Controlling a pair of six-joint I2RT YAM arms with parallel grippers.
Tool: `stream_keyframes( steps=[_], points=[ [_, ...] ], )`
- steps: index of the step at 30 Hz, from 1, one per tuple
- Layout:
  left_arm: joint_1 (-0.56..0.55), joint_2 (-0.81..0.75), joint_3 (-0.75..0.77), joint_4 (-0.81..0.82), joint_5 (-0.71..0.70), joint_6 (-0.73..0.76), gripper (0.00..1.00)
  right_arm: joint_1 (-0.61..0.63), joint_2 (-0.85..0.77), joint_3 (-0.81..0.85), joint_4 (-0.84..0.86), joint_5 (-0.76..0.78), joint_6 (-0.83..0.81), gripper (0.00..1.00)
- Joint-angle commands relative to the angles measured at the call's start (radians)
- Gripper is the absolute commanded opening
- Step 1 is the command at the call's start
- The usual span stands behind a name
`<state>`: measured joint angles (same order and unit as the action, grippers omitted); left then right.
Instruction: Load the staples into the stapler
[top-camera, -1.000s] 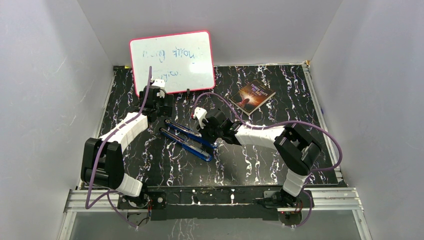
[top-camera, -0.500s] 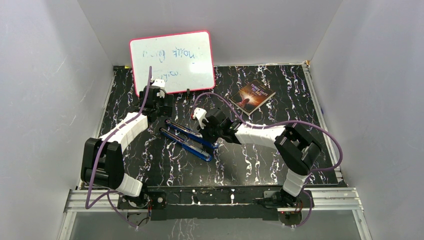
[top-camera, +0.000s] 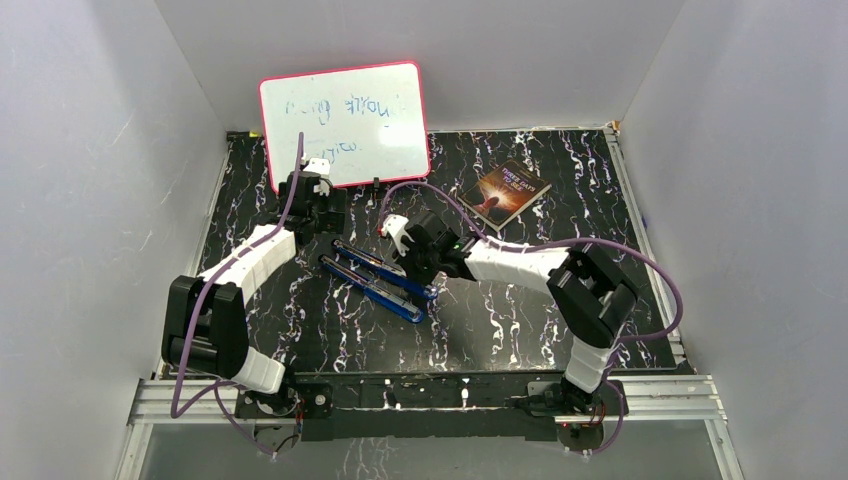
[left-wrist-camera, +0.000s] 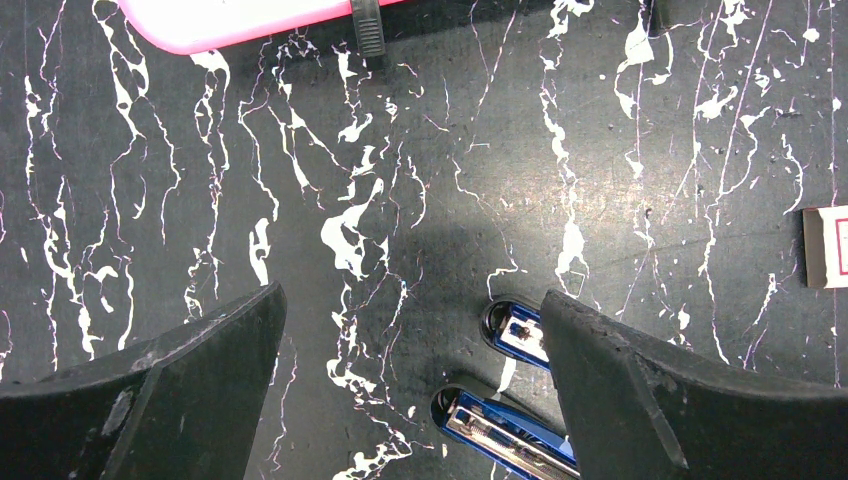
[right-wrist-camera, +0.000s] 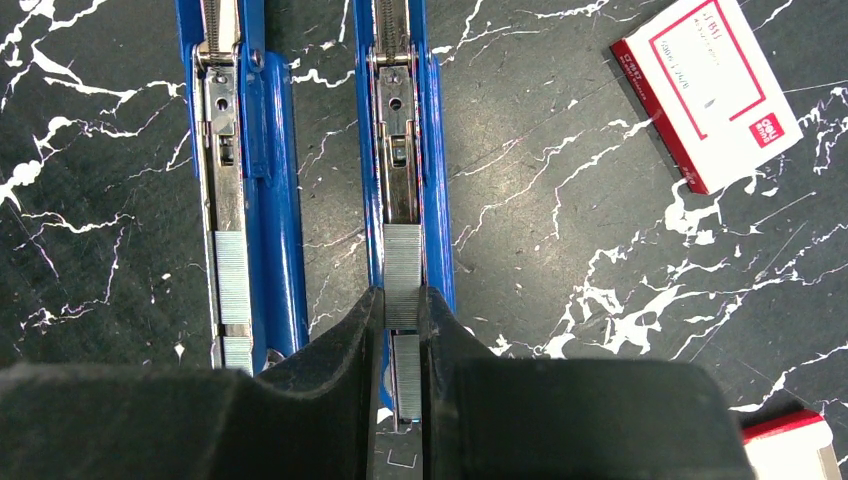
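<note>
Over the stapler (right-wrist-camera: 436, 200), at its open channel, your right tool (right-wrist-camera: 403, 295) pinches the staples (right-wrist-camera: 403, 262), jaws narrow; your left tool (left-wrist-camera: 412, 292) hangs wide, empty. Tilt the strip or release early and it likely jams crooked.

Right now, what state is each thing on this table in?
Blue metal stapler: opened flat.
Silvery-grey staple strip: in the stapler's channel, pinched.
Right hand: shut on that strip.
Left hand: open, empty.
White box with red label: lying flat.
Pink-framed whiteboard: propped up.
Dark paperback book: closed, flat.
</note>
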<state>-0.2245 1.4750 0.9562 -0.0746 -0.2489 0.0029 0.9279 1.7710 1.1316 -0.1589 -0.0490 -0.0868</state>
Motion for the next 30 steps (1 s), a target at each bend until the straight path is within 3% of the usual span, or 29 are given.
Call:
stream_keyframes(
  steps=[1, 30],
  points=[
    [0.006, -0.062, -0.003, 0.015, 0.003, -0.003, 0.98, 0.0, 0.021, 0.042, -0.105, 0.005, -0.01, 0.0],
    [0.005, -0.061, -0.005, 0.015, 0.005, -0.003, 0.98, -0.014, 0.153, 0.27, -0.358, 0.01, -0.013, 0.0]
  ],
)
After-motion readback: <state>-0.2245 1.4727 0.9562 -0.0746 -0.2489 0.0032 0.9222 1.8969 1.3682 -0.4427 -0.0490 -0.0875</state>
